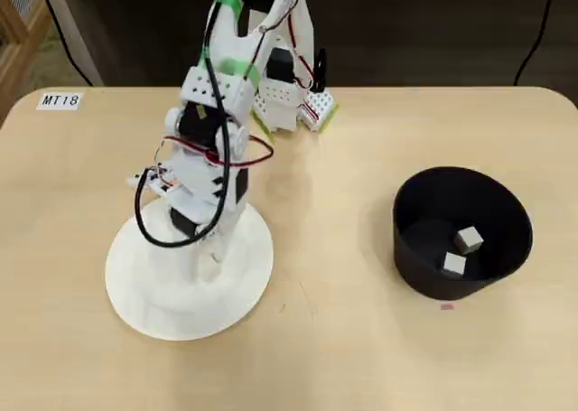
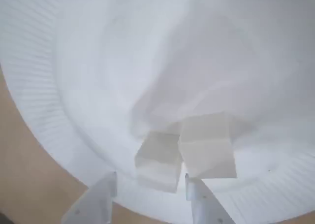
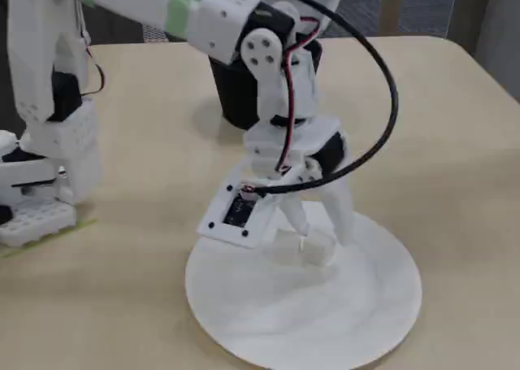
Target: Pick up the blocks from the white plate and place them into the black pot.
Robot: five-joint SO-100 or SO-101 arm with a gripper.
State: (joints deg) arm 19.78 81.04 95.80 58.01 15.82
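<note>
Two blocks are seen on the white plate [image 2: 59, 76] in the wrist view, touching each other: a smaller-looking block [image 2: 157, 160] on the left and a larger-looking block [image 2: 206, 145] on the right. Two further blocks [image 1: 468, 239] [image 1: 453, 264] are seen lying inside the black pot [image 1: 415, 248] in the overhead view, near each other but apart. The gripper [image 2: 150, 197] is held low over the plate, its fingers spread apart; the left-hand block is framed between the fingertips [image 2: 98, 194] but not clamped. In the fixed view the gripper [image 3: 317, 236] is seen pointing down at the plate's [image 3: 357, 321] centre. The plate and pot are placed well apart on a light wooden table [image 1: 325, 357]. A label reading MT18 [image 1: 60, 100] is noted at the table's far left corner.
</note>
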